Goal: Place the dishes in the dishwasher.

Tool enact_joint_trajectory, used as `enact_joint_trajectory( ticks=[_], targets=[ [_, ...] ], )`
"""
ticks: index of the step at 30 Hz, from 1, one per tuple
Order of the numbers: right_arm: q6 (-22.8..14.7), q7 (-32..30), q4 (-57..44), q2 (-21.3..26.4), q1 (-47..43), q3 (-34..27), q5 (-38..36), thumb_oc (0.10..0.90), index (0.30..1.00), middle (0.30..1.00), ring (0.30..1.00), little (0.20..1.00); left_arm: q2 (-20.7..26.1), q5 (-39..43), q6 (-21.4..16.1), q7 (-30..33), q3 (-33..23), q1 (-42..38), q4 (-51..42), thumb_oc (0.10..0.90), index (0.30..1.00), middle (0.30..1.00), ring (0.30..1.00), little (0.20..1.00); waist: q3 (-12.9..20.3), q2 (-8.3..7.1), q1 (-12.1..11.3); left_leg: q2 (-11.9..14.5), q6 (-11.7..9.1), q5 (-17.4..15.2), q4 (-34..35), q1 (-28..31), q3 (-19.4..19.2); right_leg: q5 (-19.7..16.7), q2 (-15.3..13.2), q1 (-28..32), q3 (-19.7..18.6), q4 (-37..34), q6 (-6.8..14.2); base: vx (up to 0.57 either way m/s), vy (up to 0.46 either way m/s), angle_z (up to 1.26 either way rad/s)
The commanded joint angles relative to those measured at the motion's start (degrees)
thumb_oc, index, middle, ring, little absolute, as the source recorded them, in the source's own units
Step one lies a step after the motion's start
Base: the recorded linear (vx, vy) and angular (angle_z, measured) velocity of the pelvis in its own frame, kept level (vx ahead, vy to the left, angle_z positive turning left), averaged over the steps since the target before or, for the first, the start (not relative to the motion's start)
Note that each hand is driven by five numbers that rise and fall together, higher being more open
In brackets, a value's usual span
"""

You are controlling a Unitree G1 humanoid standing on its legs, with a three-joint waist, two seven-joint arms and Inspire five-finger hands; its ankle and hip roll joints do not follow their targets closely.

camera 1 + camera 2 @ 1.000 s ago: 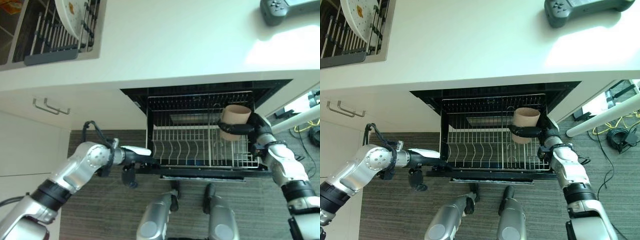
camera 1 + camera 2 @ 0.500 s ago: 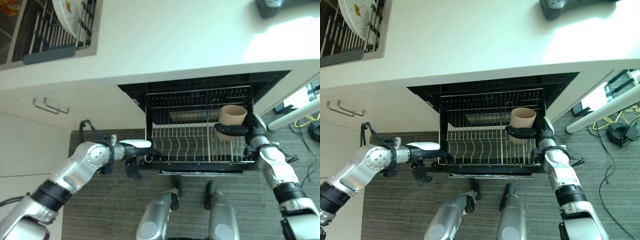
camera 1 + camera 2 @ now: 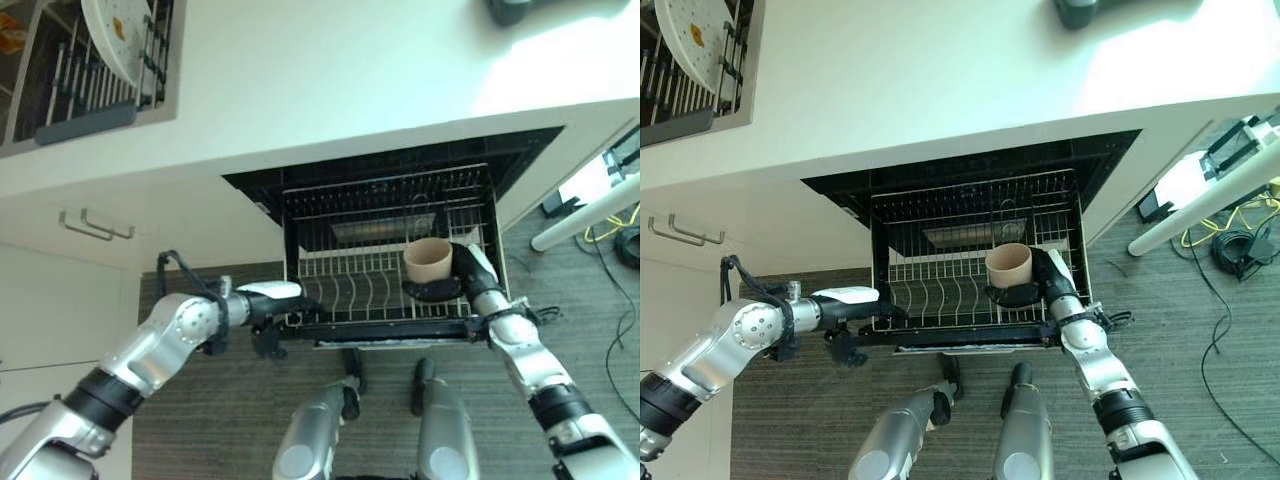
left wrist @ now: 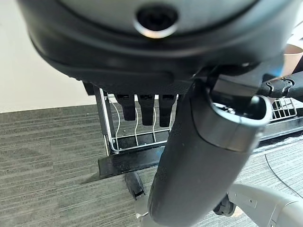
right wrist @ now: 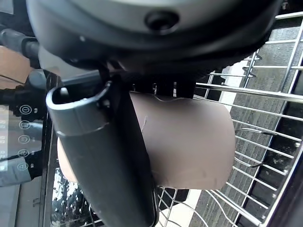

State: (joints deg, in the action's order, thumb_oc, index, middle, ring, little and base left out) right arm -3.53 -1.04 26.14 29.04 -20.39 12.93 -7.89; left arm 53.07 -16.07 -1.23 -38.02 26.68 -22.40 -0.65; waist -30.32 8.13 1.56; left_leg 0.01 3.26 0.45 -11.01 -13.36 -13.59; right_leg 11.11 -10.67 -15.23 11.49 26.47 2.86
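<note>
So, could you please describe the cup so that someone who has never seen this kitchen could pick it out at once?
Under the white counter the dishwasher stands open with its wire rack pulled out. Over the rack's right side, the right hand is curled round a cup with its mouth facing up. It is plain tan and round, unlike the thin metal wires about it.

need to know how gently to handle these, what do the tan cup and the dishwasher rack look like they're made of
The tan cup, held in the right robot hand, looks like matte ceramic or plastic: an even, dull beige wall with no shine; which of the two cannot be told. The dishwasher rack looks like coated metal wire: thin, light, glossy rods forming a grid with upright prongs.
</note>
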Motion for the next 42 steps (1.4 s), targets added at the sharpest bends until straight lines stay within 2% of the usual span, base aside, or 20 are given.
enact_joint_trajectory(
  ticks=[1, 10, 11, 21, 25, 26, 27, 29, 33, 37, 42],
  targets=[
    [1.4, -1.9, 3.7, 3.0, 5.1, -0.7, 4.5, 0.400, 0.300, 0.300, 0.300, 0.300, -1.2, 1.1, -0.9, 1.3, -5.0, -0.9, -3.1, 0.800, 0.900, 0.900, 0.900, 0.900, 0.5, 2.51, 0.8, -0.1, 0.0, -11.3, -6.2, 0.7, 3.1, 2.2, 1.9, 1.1, 2.1, -2.9, -0.6, 0.00, 0.000, 0.00],
    [1.0, -6.8, 9.3, 2.9, 4.9, -1.9, 5.4, 0.400, 0.300, 0.300, 0.300, 0.300, -1.1, 1.6, 0.3, 0.4, -4.0, -2.6, -3.2, 0.800, 0.900, 0.900, 0.900, 0.900, 0.5, 2.35, 0.9, 0.1, 0.1, -11.3, -6.2, 0.5, 2.7, 2.2, 1.9, 0.9, 2.1, -2.8, -0.6, 0.00, -0.003, 0.00],
    [0.5, -8.0, 10.3, 2.8, 4.8, -2.2, 5.3, 0.800, 0.900, 0.900, 0.900, 0.900, -0.9, 1.8, 0.4, 0.2, -3.8, -2.9, -3.3, 0.800, 0.900, 0.900, 0.900, 0.900, 0.5, 2.33, 0.8, 0.1, 0.2, -11.3, -6.2, 0.6, 2.7, 2.1, 1.9, 1.0, 2.0, -2.7, -0.6, 0.02, -0.028, 0.03],
    [-2.9, -11.6, 8.7, 2.3, 5.3, -3.6, 6.1, 0.800, 0.900, 0.900, 0.900, 0.900, 0.9, 3.6, 2.7, -2.4, -3.9, -4.2, -5.1, 0.800, 0.900, 0.900, 0.900, 0.900, 0.5, 2.51, 1.1, -0.2, 0.7, -11.3, -6.2, 0.7, 2.9, 2.0, 1.9, 0.8, 1.5, -2.3, -0.6, 0.01, -0.008, 0.03],
    [-6.3, -13.9, 5.7, 2.4, 5.6, -4.2, 5.6, 0.800, 0.900, 0.900, 0.900, 0.900, 1.2, 4.2, 3.3, -2.8, -3.7, -4.6, -5.5, 0.800, 0.900, 0.900, 0.900, 0.900, 0.5, 2.84, 1.3, -0.2, 0.7, -11.3, -6.2, 0.7, 2.8, 2.1, 1.8, 0.6, 1.4, -2.2, -0.6, 0.00, 0.000, 0.00],
    [-9.0, -15.3, 3.7, 2.6, 5.9, -4.8, 7.2, 0.800, 0.900, 0.900, 0.900, 0.900, 1.3, 4.3, 3.4, -2.9, -4.0, -4.3, -5.8, 0.800, 0.900, 0.900, 0.900, 0.900, 0.5, 2.97, 1.5, -0.2, 0.7, -11.3, -6.2, 0.7, 2.8, 2.2, 1.8, 0.6, 1.3, -2.1, -0.6, -0.06, 0.028, 0.00],
    [-9.9, -15.7, 2.5, 2.8, 6.0, -5.2, 8.0, 0.800, 0.900, 0.900, 0.900, 0.900, 1.3, 4.4, 3.5, -2.9, -4.3, -4.1, -6.0, 0.800, 0.900, 0.900, 0.900, 0.900, 0.5, 3.29, 1.6, 0.1, 0.9, -10.5, -6.2, -0.2, 2.2, 1.2, 1.9, -0.2, 1.9, -2.2, -1.0, -0.06, 0.051, -0.02],
    [-10.0, -16.2, -2.0, 3.4, 7.2, -6.0, 9.4, 0.800, 0.900, 0.900, 0.900, 0.900, 1.2, 4.3, 3.2, -2.9, -5.2, -3.1, -5.9, 0.800, 0.900, 0.900, 0.900, 0.900, 0.5, 3.53, 2.2, 0.1, 0.9, -10.5, -6.2, -0.3, 2.0, 1.4, 1.9, -0.5, 1.6, -2.0, -1.0, -0.03, 0.054, -0.03],
    [-11.2, -16.5, -4.5, 3.9, 8.8, -7.3, 8.8, 0.800, 0.900, 0.900, 0.900, 0.900, 1.4, 4.9, 2.2, -2.7, -6.5, -1.5, -5.7, 0.800, 0.900, 0.900, 0.900, 0.900, 0.5, 4.00, 2.7, 0.1, 0.9, -10.7, -6.2, 0.0, 1.8, 1.6, 1.8, -0.4, 1.3, -2.1, -1.0, 0.00, 0.048, -0.01],
    [-14.6, -16.7, -6.2, 4.2, 9.6, -8.4, 9.1, 0.800, 0.900, 0.900, 0.900, 0.900, 1.3, 4.9, 1.9, -2.5, -6.9, -0.6, -5.6, 0.800, 0.900, 0.900, 0.900, 0.900, 0.5, 4.49, 3.2, 0.0, 0.9, -10.8, -6.2, 0.2, 1.7, 1.8, 1.7, -0.3, 1.1, -2.0, -1.0, 0.01, 0.035, -0.03],
    [-13.9, -15.9, -8.9, 4.6, 10.4, -8.7, 8.7, 0.800, 0.900, 0.900, 0.900, 0.900, 1.3, 5.0, 1.2, -2.4, -7.7, 0.4, -5.3, 0.800, 0.900, 0.900, 0.900, 0.900, 0.5, 4.72, 3.5, -0.1, 0.8, -10.9, -6.2, 0.2, 1.6, 2.0, 1.6, -0.6, 0.9, -1.9, -1.0, 0.00, 0.007, -0.04]
  ],
)
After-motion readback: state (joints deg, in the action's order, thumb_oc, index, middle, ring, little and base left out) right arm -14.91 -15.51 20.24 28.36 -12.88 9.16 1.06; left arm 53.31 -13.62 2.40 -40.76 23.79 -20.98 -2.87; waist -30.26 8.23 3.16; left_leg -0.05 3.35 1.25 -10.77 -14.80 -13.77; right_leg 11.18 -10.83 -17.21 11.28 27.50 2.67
